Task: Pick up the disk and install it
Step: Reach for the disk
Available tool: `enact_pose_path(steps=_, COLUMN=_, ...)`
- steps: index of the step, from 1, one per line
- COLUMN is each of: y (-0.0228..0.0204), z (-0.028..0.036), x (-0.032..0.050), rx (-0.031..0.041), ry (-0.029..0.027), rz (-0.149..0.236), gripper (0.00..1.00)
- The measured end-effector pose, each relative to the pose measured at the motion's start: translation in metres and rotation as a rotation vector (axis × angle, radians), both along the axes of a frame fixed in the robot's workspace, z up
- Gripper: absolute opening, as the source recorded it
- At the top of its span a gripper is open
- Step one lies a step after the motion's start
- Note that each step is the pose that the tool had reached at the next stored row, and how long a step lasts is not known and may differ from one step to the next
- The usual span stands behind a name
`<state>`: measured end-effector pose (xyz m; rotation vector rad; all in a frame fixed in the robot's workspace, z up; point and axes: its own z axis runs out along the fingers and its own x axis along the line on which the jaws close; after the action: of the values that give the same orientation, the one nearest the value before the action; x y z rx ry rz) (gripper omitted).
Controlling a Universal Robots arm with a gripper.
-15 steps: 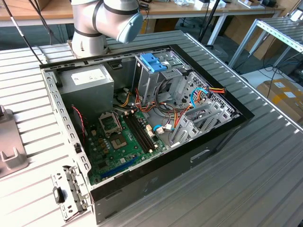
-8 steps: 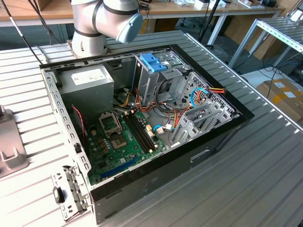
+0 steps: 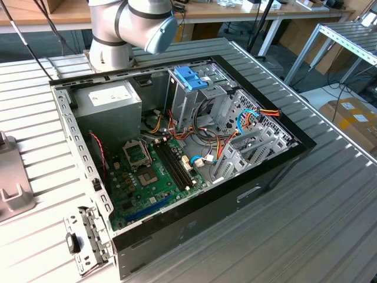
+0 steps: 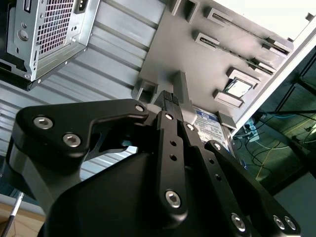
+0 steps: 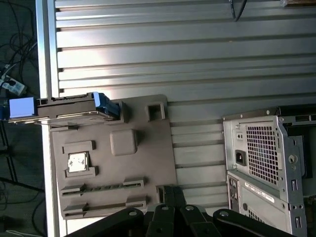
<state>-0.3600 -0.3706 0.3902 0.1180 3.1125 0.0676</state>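
First wrist view had the disk [image 5: 69, 109] — a flat, dark grey metal hard drive with blue plastic rails at its ends — seemingly standing on its long edge in a slot at one corner of a flat grey plastic fixture plate [image 5: 148, 148]. The plate lay on the ribbed aluminium table [image 5: 173, 49], well apart from the open black desktop computer case [image 5: 266, 163]. In the second wrist view the drive's white label with its blue band [image 4: 210, 123] faced the camera just past the black linkage.

The black two-finger gripper [image 5: 172, 190] hung over the plate's edge, not far from the drive, its fingers drawn together on nothing, so the disk sat untouched. In the exterior view the upright metal cage with a blue plastic top [image 3: 191, 79] stood inside the case.

By my judgement the drive would feel dense for its size and fully rigid, with smooth metal faces that could slip under a light pinch. It would also take knocks badly. The safest hold looked to be across the two broad faces near the middle of the exposed edge — clear of the rails.
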Motion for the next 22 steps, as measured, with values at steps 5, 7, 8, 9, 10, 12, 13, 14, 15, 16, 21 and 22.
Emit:
enact_pose_path(steps=5, y=0.0, z=-0.0002, x=-0.0042, rx=0.0, ry=0.0, rz=0.0, gripper=0.11)
enact_pose_path(steps=7, y=0.0, z=-0.0003, x=-0.0059, rx=0.0001, ry=0.0, rz=0.0, gripper=0.11)
enact_pose_path(steps=8, y=0.0, z=-0.0003, x=-0.0063, rx=0.0, ry=0.0, rz=0.0, gripper=0.11)
enact_pose_path(steps=9, y=0.0, z=-0.0003, x=-0.0069, rx=0.0, ry=0.0, rz=0.0, gripper=0.11)
enact_pose_path(steps=10, y=0.0, z=-0.0004, x=-0.0073, rx=0.0001, ry=-0.0001, rz=0.0, gripper=0.11)
enact_pose_path(steps=12, y=0.0, z=-0.0005, x=-0.0091, rx=0.0, ry=0.0, rz=0.0, gripper=0.11)
enact_pose_path(steps=13, y=0.0, z=-0.0006, x=-0.0101, rx=0.0, ry=0.0, rz=0.0, gripper=0.11)
enact_pose_path(steps=14, y=0.0, z=-0.0006, x=-0.0107, rx=0.0001, ry=0.0, rz=0.0, gripper=0.11)
enact_pose_path(steps=15, y=0.0, z=-0.0006, x=-0.0112, rx=0.0, ry=0.0001, rz=0.0, gripper=0.11)
enact_pose_path(steps=16, y=0.0, z=-0.0007, x=-0.0122, rx=0.0001, ry=0.0, rz=0.0, gripper=0.11)
enact_pose_path(steps=21, y=0.0, z=-0.0009, x=-0.0152, rx=0.0, ry=0.0, rz=0.0, gripper=0.11)
enact_pose_path(steps=22, y=0.0, z=-0.001, x=-0.0159, rx=0.0, ry=0.0, rz=0.0, gripper=0.11)
